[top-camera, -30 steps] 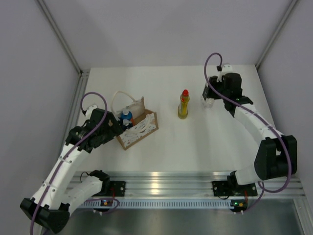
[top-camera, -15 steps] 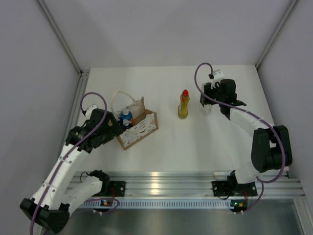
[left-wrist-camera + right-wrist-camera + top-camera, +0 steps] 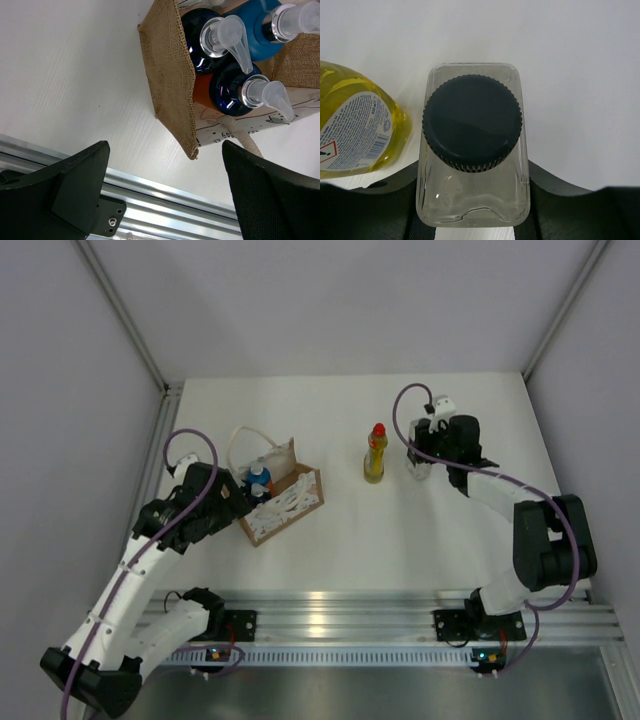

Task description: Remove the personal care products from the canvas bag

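White bench, grey-walled cell: the right tool (image 3: 419, 458) stays clenched on a whitish square bottle (image 3: 472, 145) with a dark ribbed cap, its fingers pressed to the bottle's two sides. Over the past second the right arm has come down lower over the bench. It has brought the bottle to a spot just beside the slim yellow bottle (image 3: 375, 458) with a red cap, which stands upright at mid-bench, well apart from the bag. Whether the square bottle's base already touches the bench cannot be told. By the look of it, a second product is about to be set down outside the bag and awaits release.

The left tool (image 3: 164, 160), spread wide and holding nothing, has not shifted. It hangs at a corner of the small tan-brown canvas bag (image 3: 170, 85) with white rope handles, on the left of the bench. Inside the bag three bottles stand upright, packed close together: two dark blue pump bottles (image 3: 230, 90) with clear tops and one blue pump bottle (image 3: 260, 35). Those three are still to be taken out.
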Motion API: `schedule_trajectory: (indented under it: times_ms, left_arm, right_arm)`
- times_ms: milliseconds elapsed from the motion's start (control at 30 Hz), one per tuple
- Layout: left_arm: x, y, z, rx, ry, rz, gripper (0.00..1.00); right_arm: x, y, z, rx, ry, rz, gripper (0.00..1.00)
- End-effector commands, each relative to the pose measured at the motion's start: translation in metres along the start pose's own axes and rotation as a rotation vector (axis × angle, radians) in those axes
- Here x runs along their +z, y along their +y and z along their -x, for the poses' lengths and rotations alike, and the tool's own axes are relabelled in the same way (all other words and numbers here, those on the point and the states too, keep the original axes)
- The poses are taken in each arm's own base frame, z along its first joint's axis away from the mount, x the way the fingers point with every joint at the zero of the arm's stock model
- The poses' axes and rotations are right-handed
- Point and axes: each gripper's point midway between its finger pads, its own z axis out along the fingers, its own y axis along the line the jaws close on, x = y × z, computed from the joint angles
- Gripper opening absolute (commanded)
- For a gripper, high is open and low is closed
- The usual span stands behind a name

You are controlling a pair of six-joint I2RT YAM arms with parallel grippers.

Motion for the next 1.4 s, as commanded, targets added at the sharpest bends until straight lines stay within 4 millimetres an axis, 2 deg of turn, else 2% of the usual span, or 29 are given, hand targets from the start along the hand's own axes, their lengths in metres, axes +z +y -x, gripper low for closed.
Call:
schedule_trajectory:
  times_ms: [0, 67, 100, 133, 233, 400, 600, 633, 700, 733, 767, 800, 833, 900, 933, 1000, 1033, 1100, 1133, 1200, 1233, 1300, 1333, 1367]
  left_arm:
    - [-0.002, -0.004, 0.003, -0.017, -0.020, -0.028, 0.98]
    - [-0.002, -0.004, 0.003, -0.018, -0.019, -0.027, 0.98]
    - [-0.001, -0.004, 0.002, -0.021, -0.017, -0.027, 0.98]
    - [-0.001, -0.004, 0.002, -0.021, -0.016, -0.028, 0.98]
    - [-0.002, -0.004, 0.002, -0.023, -0.017, -0.031, 0.98]
    - [-0.003, -0.005, 0.003, -0.026, -0.018, -0.035, 0.98]
    - [-0.003, -0.007, 0.005, -0.031, -0.021, -0.036, 0.98]
    - [-0.003, -0.007, 0.005, -0.031, -0.020, -0.035, 0.98]
    - [-0.002, -0.006, 0.004, -0.029, -0.018, -0.030, 0.98]
    - [-0.002, -0.006, 0.005, -0.033, -0.021, -0.029, 0.98]
    - [-0.002, -0.006, 0.005, -0.034, -0.021, -0.027, 0.98]
    - [-0.002, -0.006, 0.006, -0.043, -0.023, -0.025, 0.98]
    - [-0.002, -0.006, 0.007, -0.051, -0.032, -0.022, 0.98]
    - [-0.003, -0.005, 0.008, -0.063, -0.039, -0.021, 0.98]
    - [-0.004, -0.005, 0.010, -0.076, -0.044, -0.020, 0.98]
    - [-0.007, -0.003, 0.013, -0.097, -0.064, -0.021, 0.98]
    - [-0.008, -0.003, 0.014, -0.122, -0.073, -0.018, 0.98]
    - [-0.013, 0.003, 0.018, -0.147, -0.103, -0.007, 0.98]
    - [-0.014, 0.005, 0.018, -0.155, -0.107, 0.000, 0.98]
    - [-0.018, 0.011, 0.021, -0.168, -0.133, 0.013, 0.98]
    - [-0.021, 0.015, 0.022, -0.171, -0.139, 0.020, 0.98]
    - [-0.026, 0.020, 0.026, -0.174, -0.168, 0.031, 0.98]
    - [-0.031, 0.023, 0.029, -0.178, -0.186, 0.031, 0.98]
    - [-0.034, 0.026, 0.030, -0.181, -0.197, 0.037, 0.98]
  right_arm:
    - [-0.006, -0.005, 0.069, -0.035, -0.252, -0.006, 0.25]
    - [-0.008, -0.003, 0.066, -0.030, -0.246, -0.001, 0.40]
    - [-0.008, -0.003, 0.063, -0.029, -0.241, 0.003, 0.55]
    - [-0.008, -0.003, 0.061, -0.024, -0.236, 0.004, 0.57]
    - [-0.012, -0.002, 0.063, -0.023, -0.240, 0.001, 0.62]
    - [-0.025, -0.004, 0.077, -0.018, -0.256, -0.015, 0.67]
    - [-0.065, -0.004, 0.133, -0.014, -0.329, -0.059, 0.70]
    - [-0.075, 0.003, 0.147, -0.029, -0.324, -0.044, 0.70]
    - [-0.084, 0.012, 0.161, -0.046, -0.322, -0.039, 0.70]
    - [-0.092, 0.028, 0.175, -0.053, -0.319, -0.002, 0.70]
    - [-0.095, 0.039, 0.177, -0.059, -0.300, 0.021, 0.70]
    - [-0.103, 0.050, 0.194, -0.068, -0.321, 0.034, 0.69]
    - [-0.105, 0.079, 0.197, -0.084, -0.311, 0.092, 0.69]
    - [-0.108, 0.111, 0.195, -0.094, -0.270, 0.158, 0.68]
    - [-0.111, 0.147, 0.202, -0.095, -0.270, 0.235, 0.67]
    - [-0.114, 0.186, 0.196, -0.107, -0.224, 0.327, 0.65]
    - [-0.117, 0.223, 0.196, -0.129, -0.215, 0.399, 0.64]
    - [-0.119, 0.257, 0.190, -0.126, -0.174, 0.454, 0.63]
    - [-0.121, 0.286, 0.189, -0.139, -0.162, 0.510, 0.62]
    - [-0.124, 0.316, 0.180, -0.163, -0.122, 0.576, 0.60]
    - [-0.125, 0.340, 0.174, -0.180, -0.105, 0.617, 0.60]
    - [-0.125, 0.362, 0.165, -0.212, -0.083, 0.661, 0.58]
    - [-0.124, 0.380, 0.156, -0.237, -0.055, 0.686, 0.58]
    - [-0.121, 0.387, 0.150, -0.247, -0.038, 0.697, 0.58]
